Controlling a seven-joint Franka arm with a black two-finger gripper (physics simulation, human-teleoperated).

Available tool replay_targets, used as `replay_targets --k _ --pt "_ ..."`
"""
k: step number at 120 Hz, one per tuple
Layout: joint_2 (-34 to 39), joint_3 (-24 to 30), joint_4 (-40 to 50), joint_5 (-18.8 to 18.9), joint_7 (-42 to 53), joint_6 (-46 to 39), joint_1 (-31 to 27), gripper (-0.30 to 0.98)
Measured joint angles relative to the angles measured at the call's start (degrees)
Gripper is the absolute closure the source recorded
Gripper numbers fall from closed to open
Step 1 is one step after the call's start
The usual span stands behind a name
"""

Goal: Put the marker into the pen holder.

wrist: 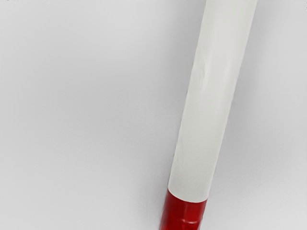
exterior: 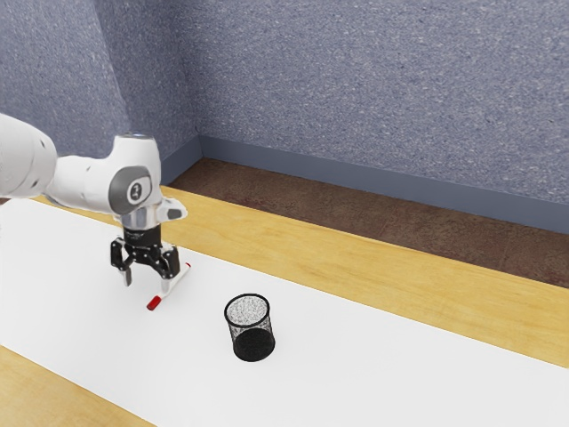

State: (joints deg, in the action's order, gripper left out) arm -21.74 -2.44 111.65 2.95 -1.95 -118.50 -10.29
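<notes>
The speckled blue-grey wall (exterior: 356, 80) rises well beyond the black, round, wire-mesh pen holder (exterior: 253, 344), with a strip of dark brown floor (exterior: 311, 200) between the wall's foot and the table. The yellow wooden table (exterior: 356, 249) runs past the holder on its far side, and a long, flat white covering (exterior: 400, 365) lies on that table, directly under the holder. The white, rounded robot arm (exterior: 84, 182) comes in from the exterior view's left of the holder and ends in the black two-finger gripper (exterior: 146, 281), low over the covering and near the holder. Its jaws are spread, a gap standing between them. The holder itself stands upright, open end up. The slim white marker with a red cap (exterior: 176, 280) lies on the covering to the exterior view's left of the holder, near it but apart, slanting beside the jaw nearer the holder, its capped end toward the exterior view's lower left.
</notes>
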Motion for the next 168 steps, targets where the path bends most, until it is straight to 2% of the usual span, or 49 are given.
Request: replay_targets --k 8,35,53,98,134,154,168 --pt "0.2 0.5 2.2 1.2 1.1 -4.0 0.2 0.08" --pt "1.3 1.6 6.8 3.4 5.1 -13.8 -0.2 0.38" --pt "2.3 2.1 8.9 4.2 7.2 -17.6 -0.5 0.49" --pt "4.4 4.4 12.7 4.0 10.6 -20.5 -1.6 0.6" --pt "3.8 4.6 12.3 3.4 12.0 -20.8 -3.3 0.61" --pt "3.6 5.2 12.2 3.1 12.4 -20.7 -3.7 0.67" --pt "6.3 5.2 12.2 3.3 12.3 -19.8 -3.2 0.7"
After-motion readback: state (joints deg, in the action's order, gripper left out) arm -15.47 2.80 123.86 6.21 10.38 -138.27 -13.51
